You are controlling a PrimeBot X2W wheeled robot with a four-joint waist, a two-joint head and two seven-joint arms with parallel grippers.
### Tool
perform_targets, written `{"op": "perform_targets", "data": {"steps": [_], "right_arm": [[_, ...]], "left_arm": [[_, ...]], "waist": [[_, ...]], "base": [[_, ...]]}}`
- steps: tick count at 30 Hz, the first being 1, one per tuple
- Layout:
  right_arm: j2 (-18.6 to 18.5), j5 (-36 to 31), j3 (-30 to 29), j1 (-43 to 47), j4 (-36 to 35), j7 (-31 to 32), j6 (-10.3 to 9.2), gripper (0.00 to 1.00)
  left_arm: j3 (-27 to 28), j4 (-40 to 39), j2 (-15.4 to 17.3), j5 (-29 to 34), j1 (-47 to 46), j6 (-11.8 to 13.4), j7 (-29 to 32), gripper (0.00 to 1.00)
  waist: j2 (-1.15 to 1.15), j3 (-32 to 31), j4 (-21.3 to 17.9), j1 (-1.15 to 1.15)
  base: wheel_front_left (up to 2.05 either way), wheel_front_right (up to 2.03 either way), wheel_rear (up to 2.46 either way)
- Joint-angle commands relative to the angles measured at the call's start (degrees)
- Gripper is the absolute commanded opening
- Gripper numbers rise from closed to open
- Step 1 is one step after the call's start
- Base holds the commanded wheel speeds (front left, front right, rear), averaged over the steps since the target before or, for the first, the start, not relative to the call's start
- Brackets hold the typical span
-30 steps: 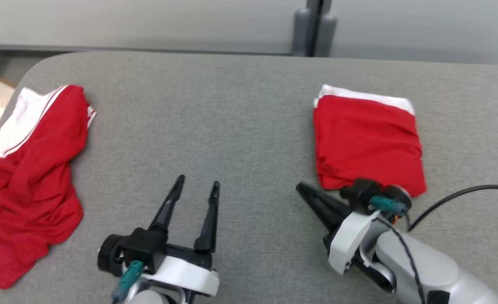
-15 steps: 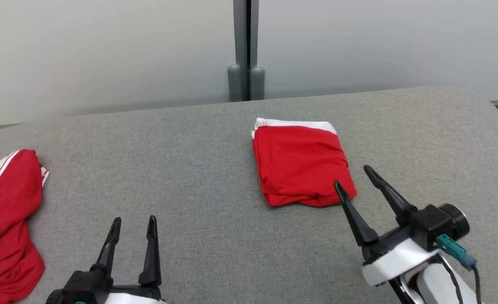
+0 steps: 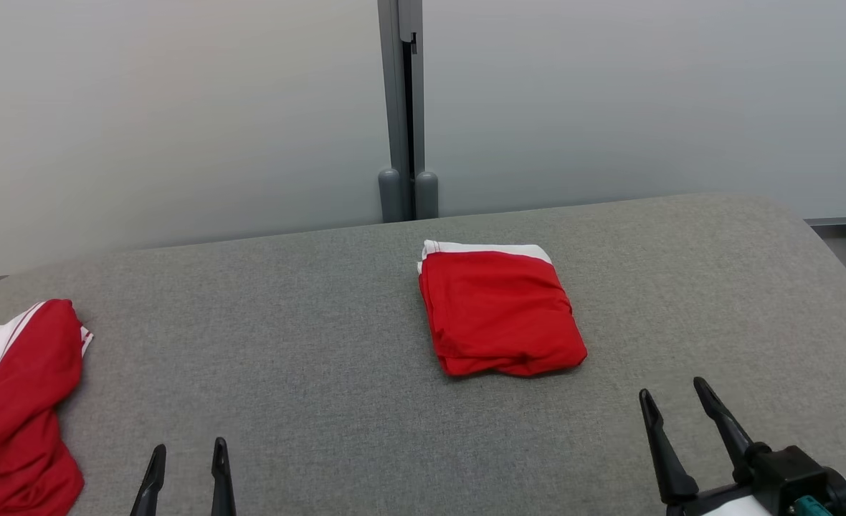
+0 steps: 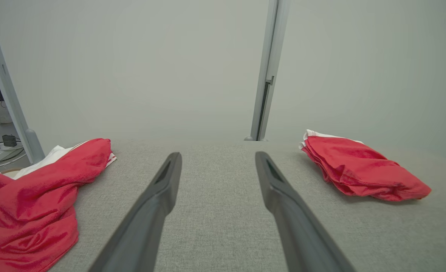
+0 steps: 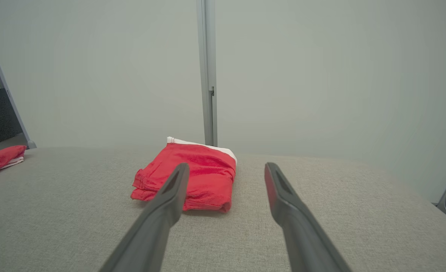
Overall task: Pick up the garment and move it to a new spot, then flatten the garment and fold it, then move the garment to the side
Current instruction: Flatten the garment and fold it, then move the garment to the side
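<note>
Left tool: mine, at the bottom edge of the head view left of centre, fingers spread wide, nothing between them, clear of all cloth.
Right tool: mine, lower right of the head view, fingers wide apart and empty, near the folded garment's close right corner but apart from it.
Worktop: grey fabric surface with rounded far corners, carrying both pieces of cloth.
Crumpled red garment: lower left of the head view, a loose red and white heap at the worktop's left end, well apart from both tools.
Folded red garment: just right of centre in the head view, lying flat on the worktop in a compact stacked rectangle.
Done, as I judge it: picking up, flattening and folding look finished for this piece, since it sits squared, layered and released.
Left, as I judge it: I cannot tell whether this spot counts as the side. If it does, only the heap at lower left awaits the same treatment.
Long axis: I read it as running near to far, leaning slightly so the near end sits further right in the frame.
Pointing: the white band is the far edge, facing the wall. The rounded red fold faces me.
Grey post: upright against the wall, behind the garment's far left corner.
</note>
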Motion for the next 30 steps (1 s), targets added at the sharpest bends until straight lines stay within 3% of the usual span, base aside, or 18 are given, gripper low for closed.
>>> {"op": "perform_targets", "data": {"steps": [1,11,30], "right_arm": [[0.5,-0.3,-0.2,0.8,-0.8,0.0,-0.02,1.00],[0.5,1.4,3.0,2.0,-2.4,-0.1,-0.02,1.00],[1.3,1.2,3.2,0.6,-2.6,-0.1,-0.02,1.00]], "left_arm": [[0.5,-0.3,0.2,0.7,0.7,0.2,-0.1,1.00],[-0.4,-0.4,0.2,1.7,2.6,-0.6,-0.1,1.00],[-0.4,-0.2,0.2,2.6,1.9,-1.0,-0.1,1.00]], "waist": [[0.00,-0.2,0.0,0.00],[0.00,0.1,1.1,0.00],[0.00,1.6,1.7,0.00]], "base": [[0.00,0.00,0.00],[0.00,0.00,0.00],[0.00,0.00,0.00]]}}
